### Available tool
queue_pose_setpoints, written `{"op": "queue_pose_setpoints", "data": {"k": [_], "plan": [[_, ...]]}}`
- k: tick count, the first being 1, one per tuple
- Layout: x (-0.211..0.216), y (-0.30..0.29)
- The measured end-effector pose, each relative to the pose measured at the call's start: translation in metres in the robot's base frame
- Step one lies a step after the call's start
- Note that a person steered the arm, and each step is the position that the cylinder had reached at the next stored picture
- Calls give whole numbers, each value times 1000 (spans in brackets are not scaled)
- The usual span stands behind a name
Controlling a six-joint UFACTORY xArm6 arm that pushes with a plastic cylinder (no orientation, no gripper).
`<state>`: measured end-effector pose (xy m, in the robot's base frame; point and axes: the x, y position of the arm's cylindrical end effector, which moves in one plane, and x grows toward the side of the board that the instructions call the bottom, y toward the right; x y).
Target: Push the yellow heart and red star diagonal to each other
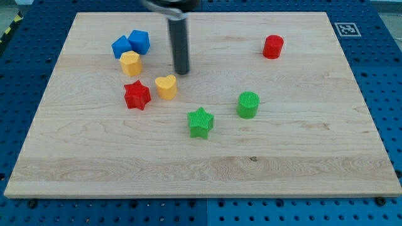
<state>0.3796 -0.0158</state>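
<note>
My tip [181,72] rests on the pale wooden board [301,150], just above-right of the yellow heart block [166,86]. It carries no jaws. The red star block [137,95] lies just left of the heart.

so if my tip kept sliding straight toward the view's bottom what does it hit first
Most likely the yellow heart: it sits just below and slightly left of my tip. It could be only a glancing touch; the red star lies further left.

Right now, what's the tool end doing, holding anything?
My tip: holding nothing, a bare rod, just toward the view's top-right of the yellow heart, apparently not touching.
</note>
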Motion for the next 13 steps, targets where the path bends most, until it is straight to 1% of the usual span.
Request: {"op": "queue_pose_setpoints", "data": {"k": [1,2,3,5,6,7,8,9,10,11,12,13], "plan": [[26,35],[54,18],[54,13],[60,-38],[59,-52],[41,-71],[34,-81],[50,-91],[84,-124],[91,-155],[84,-189],[60,-191]]}}
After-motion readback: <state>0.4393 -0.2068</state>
